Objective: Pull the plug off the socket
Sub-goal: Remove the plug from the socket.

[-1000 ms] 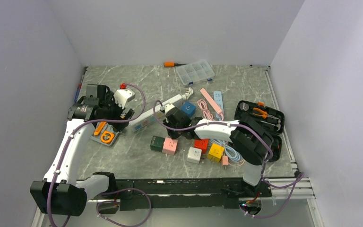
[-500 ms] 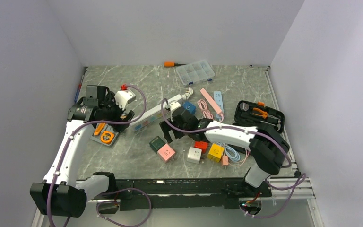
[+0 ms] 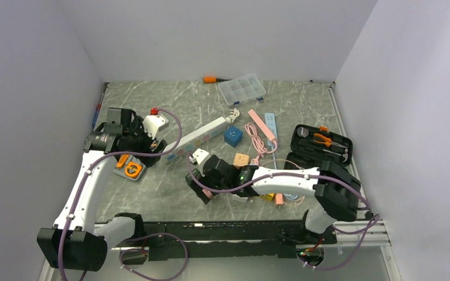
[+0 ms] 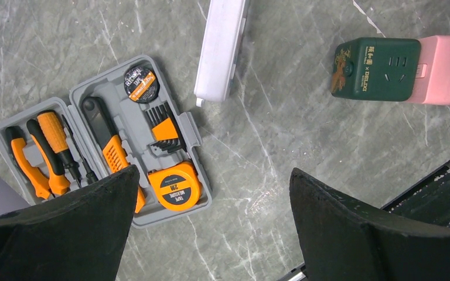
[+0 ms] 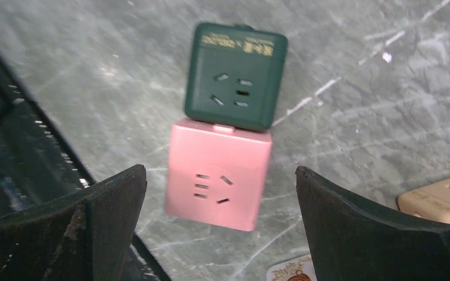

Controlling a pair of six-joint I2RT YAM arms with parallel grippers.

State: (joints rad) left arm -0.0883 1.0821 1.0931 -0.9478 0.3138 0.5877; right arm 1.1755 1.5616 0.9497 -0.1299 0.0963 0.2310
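Note:
The socket, a long white power strip with pastel faces, lies diagonally mid-table; its near end shows in the left wrist view. No plug shows on its visible faces, and I cannot tell which loose item is the plug. My left gripper hangs open over the edge of the grey tool case near the strip's end. My right gripper is open and empty, low over a pink cube adapter that touches a dark green cube adapter, near the table's front edge.
A grey tool case with orange tools lies under the left wrist. A blue cube, a tan cube, a pink cable and a black tool case sit to the right. A clear organiser box is at the back.
My right gripper has opened and swung from beside the strip toward the near edge, over the pink and green cubes. The pink cube has shifted nearer. The left arm has barely moved.

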